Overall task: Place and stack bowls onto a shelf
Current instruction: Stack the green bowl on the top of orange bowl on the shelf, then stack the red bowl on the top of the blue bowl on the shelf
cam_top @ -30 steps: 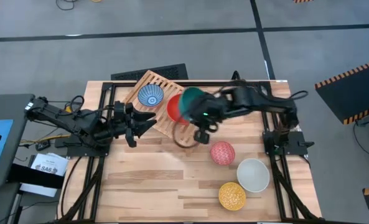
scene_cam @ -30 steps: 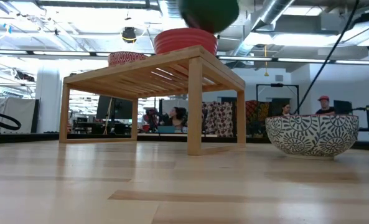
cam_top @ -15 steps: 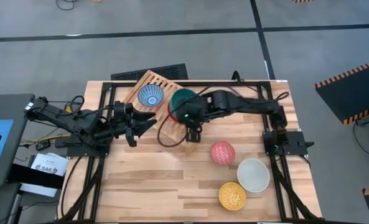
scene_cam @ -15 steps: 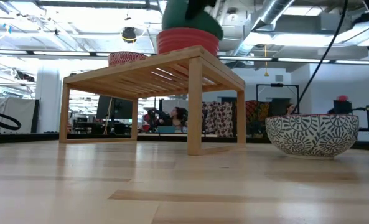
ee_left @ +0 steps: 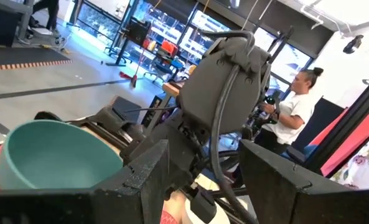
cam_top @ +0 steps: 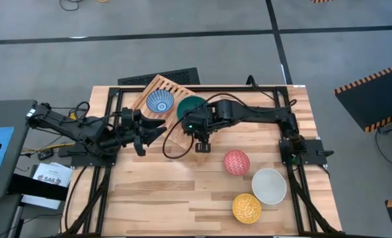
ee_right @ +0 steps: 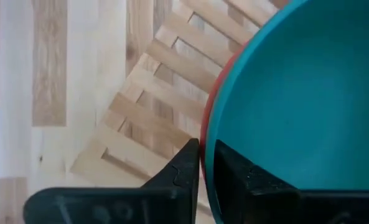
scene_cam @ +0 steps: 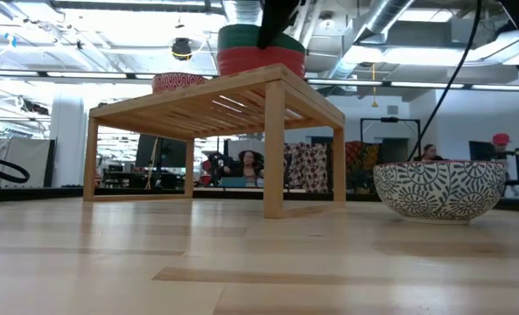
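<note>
Think of the light plank table (cam_top: 149,198) from above as a clock, with twelve at the far edge.

Nearest, at about five o'clock, sits the small round yellow patterned bowl (cam_top: 246,208). Just past it, at four o'clock, is the bigger plain white bowl (cam_top: 269,186). A little farther in is the round pink-red patterned bowl (cam_top: 236,162). These three sit close together on the bare table.

At about nine o'clock the left gripper (cam_top: 153,130) hangs beside the shelf with its two fingers partly open and nothing between them.

Near the middle, the right gripper (cam_top: 198,129) reaches over the low light-wood slatted shelf (cam_top: 171,86), which stands at about eleven o'clock. Its two dark fingers (ee_right: 183,169) sit one on each side of the rim of the teal green bowl (cam_top: 189,104), letting go of it.

The teal green bowl rests inside the plain red bowl (scene_cam: 250,59), and both are on top of the shelf. Next to them, toward ten o'clock, the blue-white patterned bowl (cam_top: 160,102) sits on the shelf too.
</note>
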Robot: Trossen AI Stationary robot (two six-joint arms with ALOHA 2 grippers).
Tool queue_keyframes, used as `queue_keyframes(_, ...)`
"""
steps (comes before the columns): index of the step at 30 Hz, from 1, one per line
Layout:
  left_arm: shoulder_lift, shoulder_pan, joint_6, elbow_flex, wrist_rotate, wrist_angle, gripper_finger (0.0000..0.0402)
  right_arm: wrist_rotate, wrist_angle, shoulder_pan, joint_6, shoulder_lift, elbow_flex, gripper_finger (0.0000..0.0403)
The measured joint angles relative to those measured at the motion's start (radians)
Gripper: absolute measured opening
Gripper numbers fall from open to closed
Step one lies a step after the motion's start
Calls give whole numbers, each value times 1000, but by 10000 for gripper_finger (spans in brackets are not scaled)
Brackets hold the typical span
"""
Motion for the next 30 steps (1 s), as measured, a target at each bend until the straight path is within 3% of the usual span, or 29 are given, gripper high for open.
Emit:
queue_keyframes(4,0,0,0,0,-16,0,176,1,22,1,5,-25,1,95)
queue_keyframes(16,0,0,0,0,-25,0,176,59,27,-1,-1,-73,2,214)
queue_keyframes(21,0,0,1,0,-25,0,176,52,-1,-7,-26,-115,-1,220)
queue_keyframes(25,0,0,1,0,-25,-6,176,52,12,6,-8,-223,-49,213)
queue_keyframes(30,0,0,1,0,-25,-24,176,50,96,45,94,-434,-262,206)
